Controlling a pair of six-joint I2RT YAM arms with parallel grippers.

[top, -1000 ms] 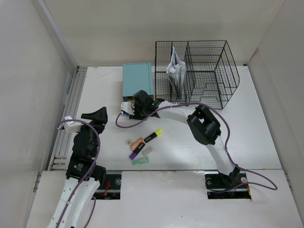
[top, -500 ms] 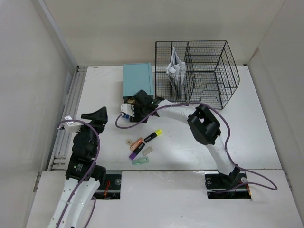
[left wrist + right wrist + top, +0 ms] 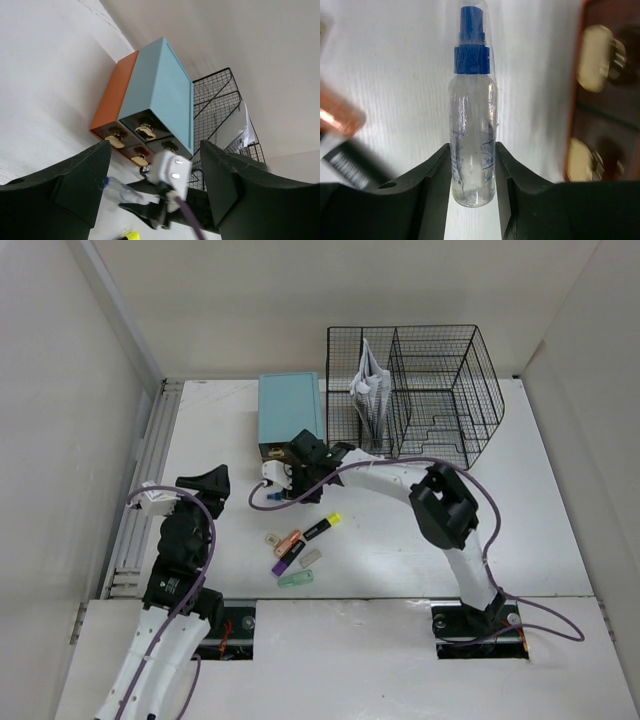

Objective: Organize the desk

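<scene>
Nearest the arm bases, a loose cluster of highlighters point(image 3: 300, 545) and small bits lies unsorted on the desk point(image 3: 560, 540), the white tabletop between the pale walls, so most of the tidying looks undone. Just beyond, at the left, the left gripper point(image 3: 203, 482) hangs with its jaws spread and nothing between them. Farther in, the right gripper point(image 3: 472, 147) grasps a clear spray bottle point(image 3: 471, 115) by its base, blue cap pointing away, just beside the drawer box point(image 3: 291, 410). The drawers look closed (their gold knobs face the arms), which may block stowing anything there. Farthest back, the wire rack point(image 3: 440, 390) holds only some papers point(image 3: 368, 390).
</scene>
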